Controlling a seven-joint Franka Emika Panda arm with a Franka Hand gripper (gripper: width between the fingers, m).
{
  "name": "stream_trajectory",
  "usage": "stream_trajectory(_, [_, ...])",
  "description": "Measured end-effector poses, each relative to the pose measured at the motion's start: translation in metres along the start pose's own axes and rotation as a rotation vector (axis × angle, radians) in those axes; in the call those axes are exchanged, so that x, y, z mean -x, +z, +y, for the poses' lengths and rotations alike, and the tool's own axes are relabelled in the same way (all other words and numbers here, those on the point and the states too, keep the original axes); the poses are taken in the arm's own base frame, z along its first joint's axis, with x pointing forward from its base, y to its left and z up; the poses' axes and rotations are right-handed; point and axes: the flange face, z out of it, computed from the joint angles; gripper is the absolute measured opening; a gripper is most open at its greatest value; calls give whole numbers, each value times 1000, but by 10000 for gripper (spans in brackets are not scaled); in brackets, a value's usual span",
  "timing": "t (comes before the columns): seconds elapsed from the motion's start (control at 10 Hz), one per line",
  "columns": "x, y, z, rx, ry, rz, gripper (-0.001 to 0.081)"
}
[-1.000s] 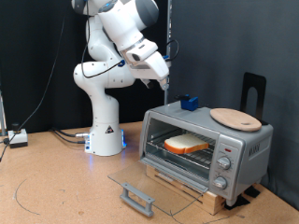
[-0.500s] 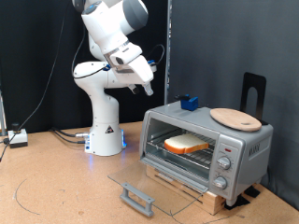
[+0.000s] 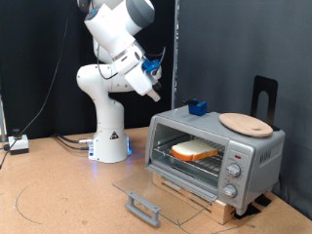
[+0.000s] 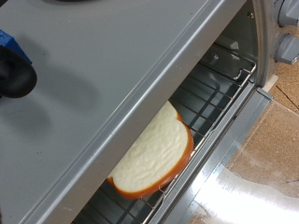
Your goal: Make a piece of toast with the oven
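Observation:
The oven stands on a wooden base at the exterior view's right, its glass door folded down open. The piece of toast lies flat on the wire rack inside. In the wrist view the toast shows on the rack under the oven's grey top. My gripper hangs in the air above and to the exterior view's left of the oven, well apart from it and holding nothing that shows. Its fingers do not show in the wrist view.
A round light wooden board and a small blue object sit on the oven's top; the blue object also shows in the wrist view. A black stand rises behind the oven. The white arm base stands at the left.
My gripper has turned almost in place. The toast, oven and open door have not moved.

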Motion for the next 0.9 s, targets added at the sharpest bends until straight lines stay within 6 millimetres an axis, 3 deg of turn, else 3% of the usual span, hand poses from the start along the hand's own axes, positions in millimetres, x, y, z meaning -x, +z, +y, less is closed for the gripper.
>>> stream_trajectory(0.2, [4, 4, -1, -35, 2, -53, 804])
stream_trajectory(0.3, [6, 5, 0, -79, 108, -80, 804])
stream_trajectory(0.6, [17, 4, 35, -201, 426, -206, 804])
stream_trajectory(0.8, [14, 4, 61, -215, 498, -335, 804])
stream_trajectory(0.9, [13, 4, 61, -213, 490, -314, 804])
